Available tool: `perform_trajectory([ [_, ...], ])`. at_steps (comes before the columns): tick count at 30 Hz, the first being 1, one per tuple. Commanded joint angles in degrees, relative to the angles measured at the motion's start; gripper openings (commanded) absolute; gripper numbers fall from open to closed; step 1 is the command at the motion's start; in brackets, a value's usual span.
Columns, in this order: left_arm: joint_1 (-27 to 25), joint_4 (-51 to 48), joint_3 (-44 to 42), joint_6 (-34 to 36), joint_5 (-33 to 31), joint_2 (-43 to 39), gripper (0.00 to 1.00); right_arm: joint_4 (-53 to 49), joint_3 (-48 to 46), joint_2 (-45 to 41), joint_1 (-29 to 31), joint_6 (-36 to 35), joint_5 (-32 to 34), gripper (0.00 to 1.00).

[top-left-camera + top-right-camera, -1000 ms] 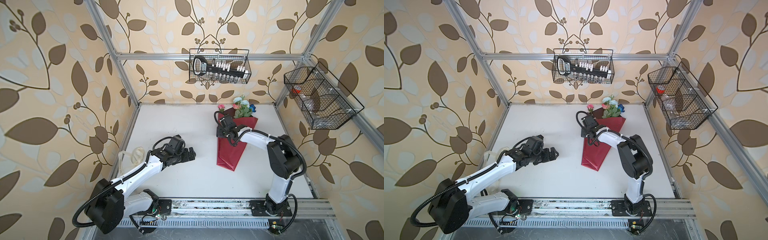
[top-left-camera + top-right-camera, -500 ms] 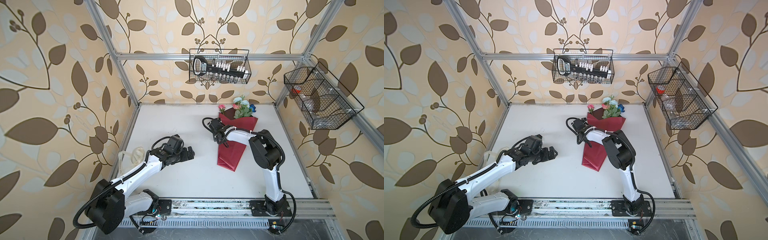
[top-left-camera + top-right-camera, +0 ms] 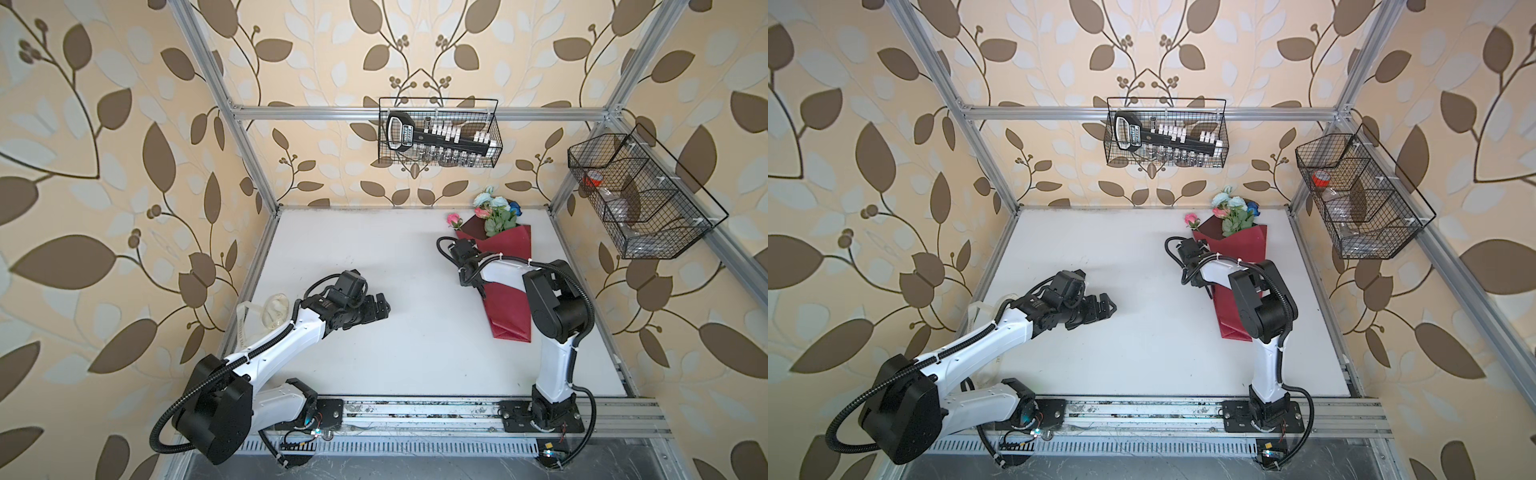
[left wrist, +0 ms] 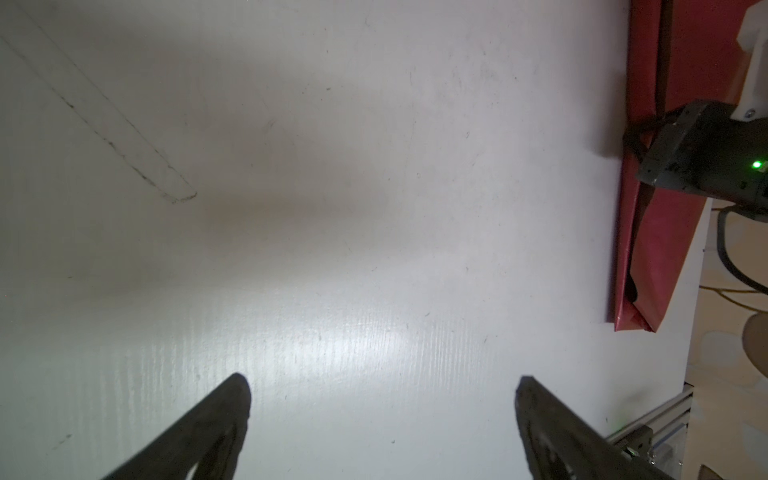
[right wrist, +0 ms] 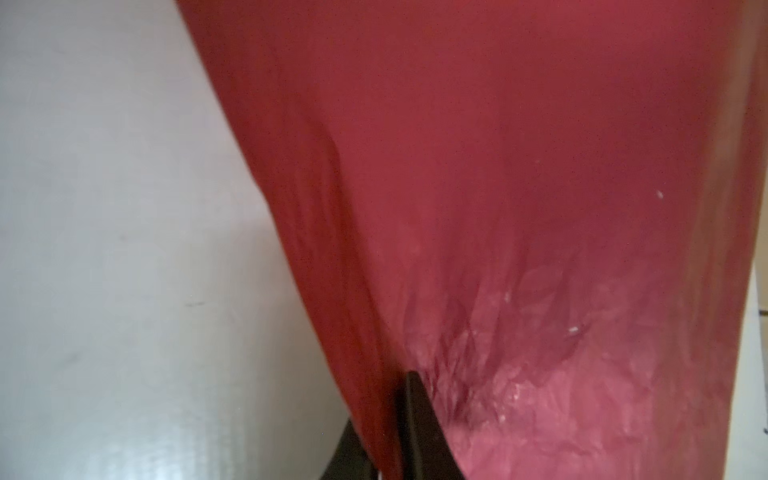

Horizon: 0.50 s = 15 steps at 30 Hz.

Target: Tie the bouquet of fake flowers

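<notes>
right wrist view showed the right gripper (image 5: 380,399) clamped on an edge of the red wrapping sheet (image 5: 498,166). the bouquet of fake flowers (image 3: 496,212) sat in that sheet, its blooms just past those fingers and well apart from the left gripper (image 4: 382,379), whose fingers stood spread wide. beyond both, a back wire basket (image 3: 469,110) held a black tool rack (image 3: 440,139); its label (image 3: 401,135) was unreadable. a side wire basket (image 3: 665,245) held a red-capped clear item (image 3: 592,180).
</notes>
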Motion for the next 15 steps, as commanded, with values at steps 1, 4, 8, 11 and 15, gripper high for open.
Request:
perform_trajectory([
  [1, 0.93, 0.83, 0.35, -0.04, -0.30, 0.00, 0.99, 0.51, -2.70, -1.83, -1.39, -4.10, -1.39, 0.19],
  [4, 1.50, 0.49, 0.68, 0.06, -0.80, 0.16, 0.99, 1.72, -3.48, -3.02, -1.54, -5.69, -3.33, 0.30],
  [8, 3.38, -3.14, 2.39, 0.21, -3.03, 0.26, 0.99, 2.65, -3.27, -4.68, -1.36, -6.57, -7.16, 0.53],
  [11, 5.95, -6.79, 3.42, 0.49, -5.85, -0.56, 0.99, 2.64, -2.91, -6.76, -1.22, -6.33, -9.03, 0.62],
  [15, 10.82, -12.42, 3.86, 0.67, -12.30, -3.59, 0.99, 2.30, -2.73, -11.58, -1.14, -5.18, -12.73, 0.74],
])
